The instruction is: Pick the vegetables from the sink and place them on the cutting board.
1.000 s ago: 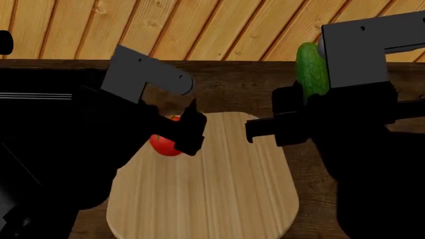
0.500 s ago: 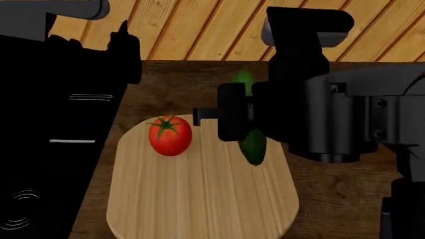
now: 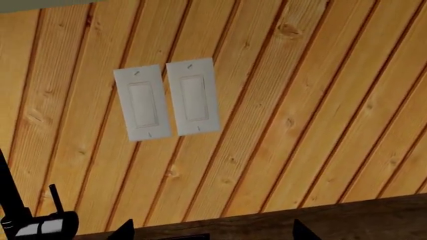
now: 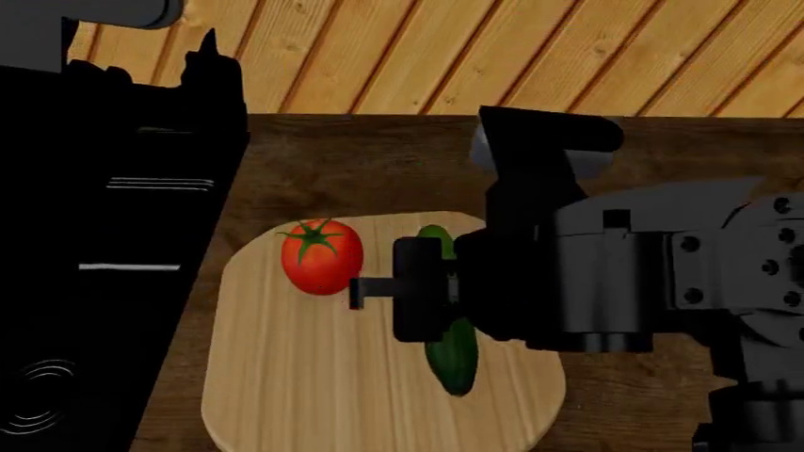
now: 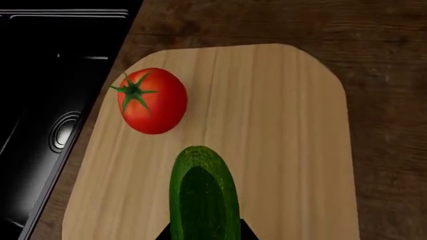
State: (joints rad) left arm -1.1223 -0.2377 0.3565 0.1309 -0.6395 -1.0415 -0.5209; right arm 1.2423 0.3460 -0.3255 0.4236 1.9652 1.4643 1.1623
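A red tomato (image 4: 322, 256) (image 5: 152, 100) with a green stem rests on the back left of the pale cutting board (image 4: 327, 377) (image 5: 287, 125). My right gripper (image 4: 421, 301) (image 5: 205, 235) is shut on the dark-green cucumber (image 4: 453, 356) (image 5: 203, 192), holding it over the board just right of the tomato. Whether the cucumber touches the board cannot be told. My left gripper (image 3: 213, 231) is raised at the head view's upper left, open and empty, facing the wall. The black sink (image 4: 75, 301) (image 5: 53, 90) lies left of the board.
The dark wooden countertop (image 4: 377, 160) surrounds the board, with a plank wall (image 4: 503, 47) behind it. Two white light switches (image 3: 167, 100) sit on that wall. A ringed drain (image 5: 63, 131) shows in the basin, and part of the faucet (image 3: 20, 215) in the left wrist view.
The left gripper has let go of the tomato and risen to the upper left. The right gripper has carried the cucumber from the back right down and left over the board.
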